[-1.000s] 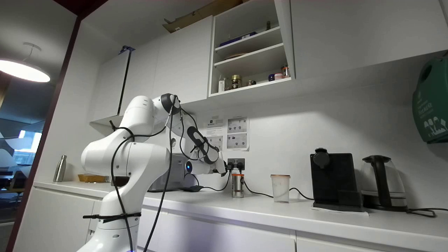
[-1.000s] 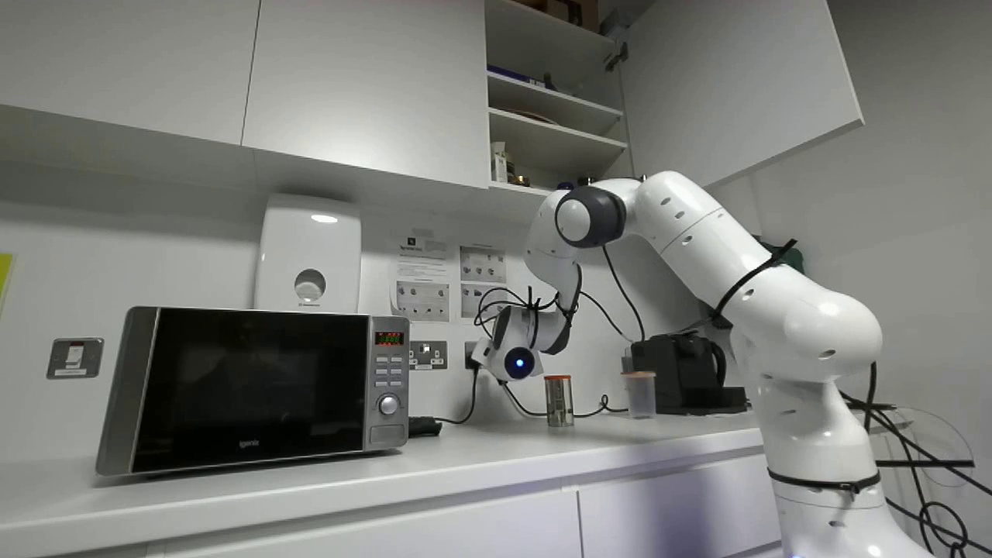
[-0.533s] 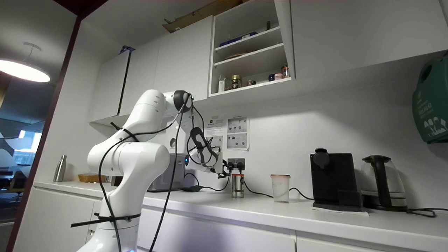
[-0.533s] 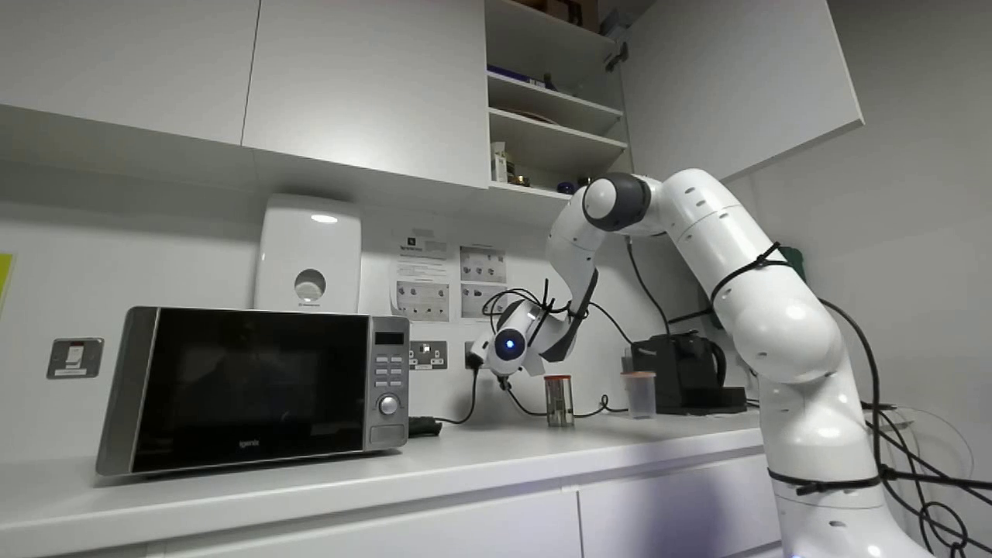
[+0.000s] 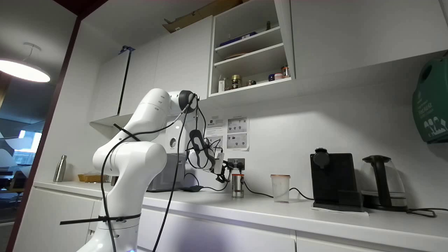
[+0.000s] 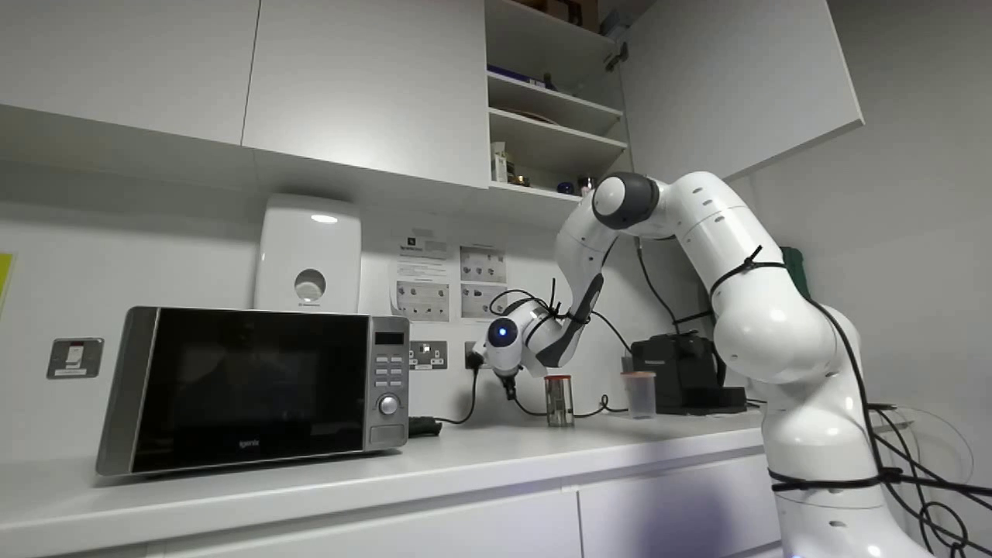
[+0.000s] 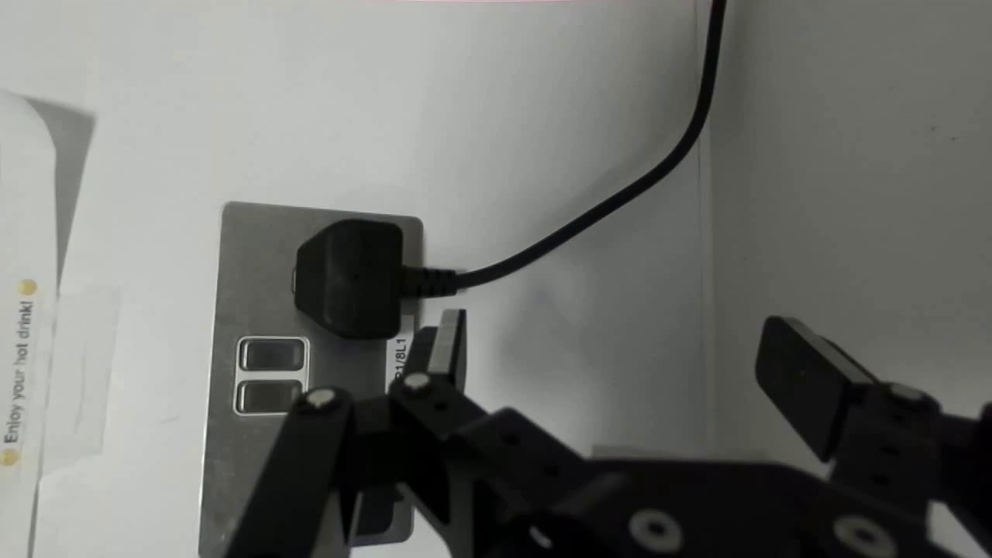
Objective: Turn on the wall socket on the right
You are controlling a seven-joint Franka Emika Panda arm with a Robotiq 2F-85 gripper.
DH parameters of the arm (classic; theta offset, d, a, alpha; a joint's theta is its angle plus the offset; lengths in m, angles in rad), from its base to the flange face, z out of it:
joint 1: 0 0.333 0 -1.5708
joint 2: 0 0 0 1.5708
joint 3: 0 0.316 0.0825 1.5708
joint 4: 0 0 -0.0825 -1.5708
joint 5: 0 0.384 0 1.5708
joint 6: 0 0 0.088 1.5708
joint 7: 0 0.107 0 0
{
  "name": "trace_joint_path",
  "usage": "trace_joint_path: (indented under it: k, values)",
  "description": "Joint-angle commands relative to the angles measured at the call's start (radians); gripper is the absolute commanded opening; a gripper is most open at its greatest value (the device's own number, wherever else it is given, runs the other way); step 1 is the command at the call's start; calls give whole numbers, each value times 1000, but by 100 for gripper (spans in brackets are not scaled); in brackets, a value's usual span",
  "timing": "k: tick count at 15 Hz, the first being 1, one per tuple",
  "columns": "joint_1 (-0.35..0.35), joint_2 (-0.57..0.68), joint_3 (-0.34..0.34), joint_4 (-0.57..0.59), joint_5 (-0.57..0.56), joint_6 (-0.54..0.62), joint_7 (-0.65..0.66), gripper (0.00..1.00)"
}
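In the wrist view the wall socket (image 7: 256, 457) is a metal plate with two small rocker switches (image 7: 271, 376) side by side. A black plug (image 7: 353, 279) sits in it, and part of a second dark plug (image 7: 376, 515) shows behind a finger. Whether each switch is on or off, I cannot tell. My gripper (image 7: 624, 360) is open, nothing between its fingers; one finger overlaps the plate's edge in this view, and contact cannot be judged. In an exterior view the gripper (image 5: 225, 172) hangs left of and slightly below the socket (image 5: 236, 161).
Below the socket stands a metal canister (image 5: 237, 185), with a plastic tub (image 5: 280, 189), coffee machine (image 5: 332, 178) and kettle (image 5: 383, 182) farther right. A microwave (image 6: 256, 387) with a dark display stands near another socket (image 6: 428, 355). Cables (image 7: 581, 221) run from the plugs.
My gripper's fingers have spread wide. The hand has tilted, with the gripper swinging lower, and the elbow has shifted. The microwave display, lit a second ago, is dark.
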Motion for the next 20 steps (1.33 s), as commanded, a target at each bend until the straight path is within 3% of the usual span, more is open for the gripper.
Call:
trace_joint_path:
  k: [1, 4, 7, 13, 18, 20]
  values:
    - [-48, -40, 54, -27, 92, -22, -68, 100]
    - [-76, -47, 77, -14, 216, 56, -67, 100]
    - [-79, -59, 95, -11, 413, 79, -126, 100]
    - [-50, -62, 98, -5, 760, -56, -371, 100]
    - [-56, -50, 128, 21, 1124, -124, -636, 100]
    - [-42, -49, 121, 33, 1186, -154, -675, 100]
